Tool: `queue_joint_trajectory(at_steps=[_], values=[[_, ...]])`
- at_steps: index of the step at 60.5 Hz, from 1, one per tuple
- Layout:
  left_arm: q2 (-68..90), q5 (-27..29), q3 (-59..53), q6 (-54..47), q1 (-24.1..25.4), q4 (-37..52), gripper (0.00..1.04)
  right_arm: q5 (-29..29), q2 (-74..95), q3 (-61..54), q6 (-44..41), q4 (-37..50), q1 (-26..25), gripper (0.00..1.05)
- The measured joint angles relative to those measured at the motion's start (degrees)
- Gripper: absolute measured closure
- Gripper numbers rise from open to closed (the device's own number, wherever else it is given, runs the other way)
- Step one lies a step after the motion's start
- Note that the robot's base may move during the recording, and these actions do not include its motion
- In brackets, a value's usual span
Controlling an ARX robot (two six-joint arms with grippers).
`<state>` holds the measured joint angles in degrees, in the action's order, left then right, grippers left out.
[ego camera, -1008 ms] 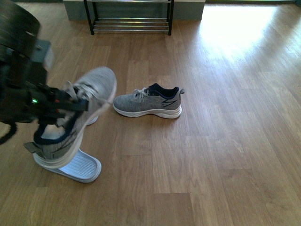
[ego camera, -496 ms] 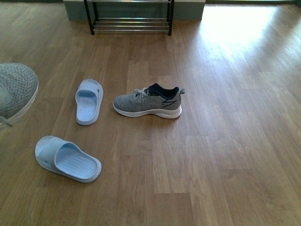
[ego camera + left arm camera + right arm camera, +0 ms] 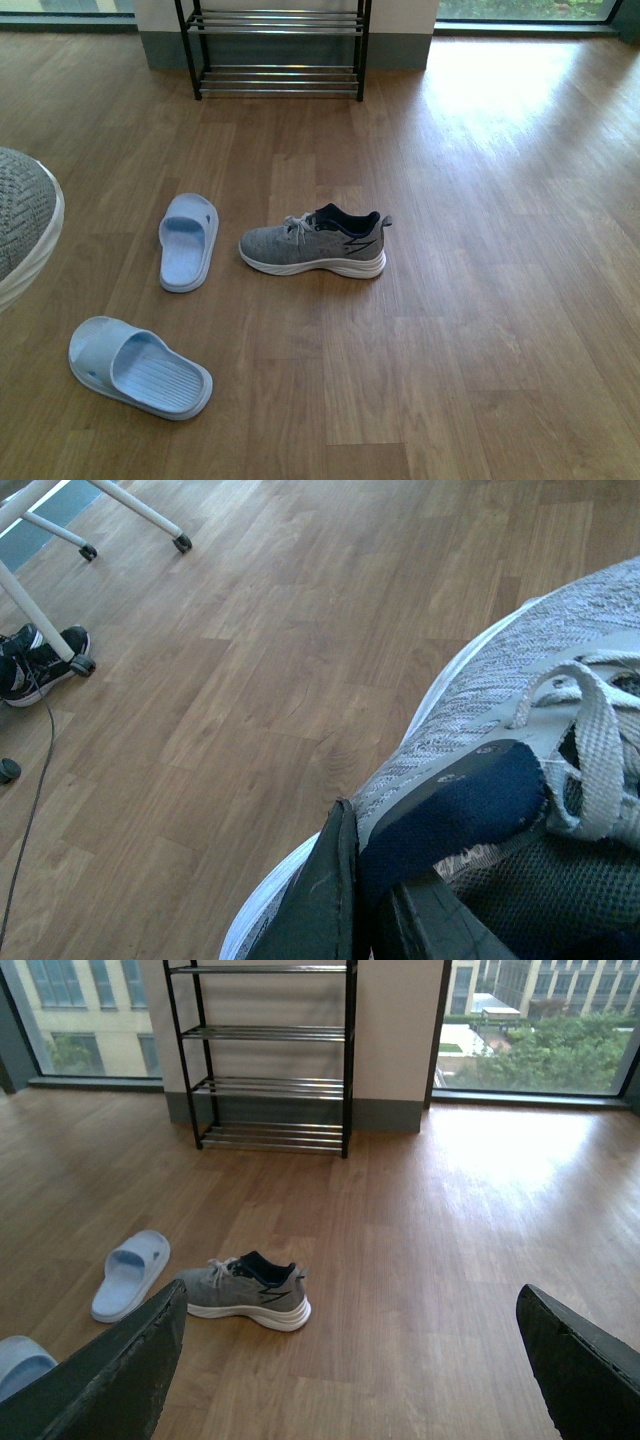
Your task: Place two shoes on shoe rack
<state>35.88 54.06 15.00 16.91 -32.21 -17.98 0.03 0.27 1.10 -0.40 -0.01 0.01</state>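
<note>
Currently: 1 sneaker lifted, 1 sneaker on the floor

The left hand (image 3: pixel 362 885) is clamped on the navy padding at the opening of the held sneaker (image 3: pixel 500 690). The right hand (image 3: pixel 350 1305) has its fingers spread wide apart.

Reference item: the floor sneaker (image 3: pixel 313 241), upright on its sole, toe pointing left.
- The held sneaker is well left of it, at the frame edge.
- 1 pale blue slipper (image 3: pixel 187 242) lies just left of its toe.
- The 2nd slipper (image 3: pixel 140 367) lies left of it, nearer the robot.
- The shoe rack (image 3: pixel 278 50) stands well beyond it, by the wall.
</note>
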Motion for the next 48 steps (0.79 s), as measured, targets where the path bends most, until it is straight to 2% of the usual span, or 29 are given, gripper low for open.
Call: queue_joint_trajectory(at_steps=[48], values=[[-0.1,0.0,0.0,0.3,0.0,0.0,1.03,0.0,0.0,0.0,0.0,0.0,0.0,0.09]])
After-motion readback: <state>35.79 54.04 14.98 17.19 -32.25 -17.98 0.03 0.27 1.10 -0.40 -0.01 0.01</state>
